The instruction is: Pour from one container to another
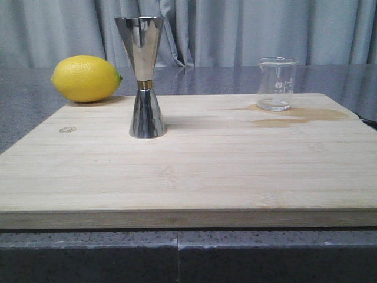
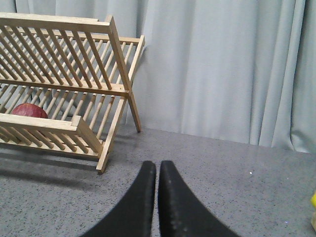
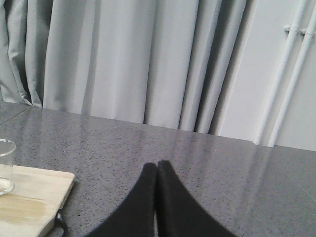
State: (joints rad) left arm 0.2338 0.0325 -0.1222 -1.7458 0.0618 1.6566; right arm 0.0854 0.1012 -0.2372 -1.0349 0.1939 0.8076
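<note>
On board (image 1: 235, 171): jigger (image 1: 143, 76) L, beaker (image 1: 277, 84) R.

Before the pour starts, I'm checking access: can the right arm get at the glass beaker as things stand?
Probably yes. The beaker stands alone at the board's far right, with nothing around it; the jigger is well to its left. The right end effector is shut, so it must open first.

The board (image 3: 29, 197) is lying on the surface (image 3: 197, 158) just left of the right pincer (image 3: 157, 165), the beaker (image 3: 5, 165) standing on it. Ahead-left of the left pincer (image 2: 157, 165), the rack (image 2: 64, 94) is sitting.
</note>
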